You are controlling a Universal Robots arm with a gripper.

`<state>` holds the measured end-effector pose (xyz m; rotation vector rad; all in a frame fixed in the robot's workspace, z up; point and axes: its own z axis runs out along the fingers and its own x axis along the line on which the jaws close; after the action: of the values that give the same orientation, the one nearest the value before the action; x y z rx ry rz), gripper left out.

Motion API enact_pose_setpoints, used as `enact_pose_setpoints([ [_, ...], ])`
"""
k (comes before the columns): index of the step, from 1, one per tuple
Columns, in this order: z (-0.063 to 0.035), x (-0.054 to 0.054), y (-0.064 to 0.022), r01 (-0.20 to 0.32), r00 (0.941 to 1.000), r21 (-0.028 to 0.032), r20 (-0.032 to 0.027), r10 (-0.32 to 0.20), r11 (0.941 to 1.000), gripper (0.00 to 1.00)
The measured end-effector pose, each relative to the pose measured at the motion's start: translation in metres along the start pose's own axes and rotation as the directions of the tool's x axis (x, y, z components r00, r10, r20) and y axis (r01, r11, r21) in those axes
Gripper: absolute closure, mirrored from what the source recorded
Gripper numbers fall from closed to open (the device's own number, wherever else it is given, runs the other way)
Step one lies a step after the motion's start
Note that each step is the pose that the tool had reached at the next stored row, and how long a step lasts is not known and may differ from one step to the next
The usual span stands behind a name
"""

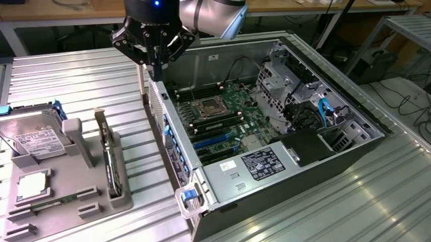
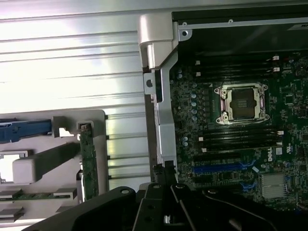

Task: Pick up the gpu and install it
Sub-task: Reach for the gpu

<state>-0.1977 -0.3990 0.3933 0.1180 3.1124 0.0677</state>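
Table's (image 1: 81,85) near corner, exterior view's left: gpu (image 1: 110,161) stands on edge in grey holder (image 1: 74,196) beside hard drive (image 1: 37,141) | middle: open computer case (image 1: 235,176), motherboard (image 1: 222,111) exposed | far: gripper (image 1: 156,75), jaws closed, holding nothing, above case's rear wall.

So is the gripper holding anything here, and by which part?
Nothing is held. The gripper is shut empty over the computer case's rear wall; the gpu stands on edge in the grey tray.
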Motion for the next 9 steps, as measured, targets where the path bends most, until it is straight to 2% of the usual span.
enact_pose_setpoints([
  [9,-0.0003,0.0084,-0.0006,0.000,1.0000,0.0001,-0.0001,0.000,1.0000,0.89],
])
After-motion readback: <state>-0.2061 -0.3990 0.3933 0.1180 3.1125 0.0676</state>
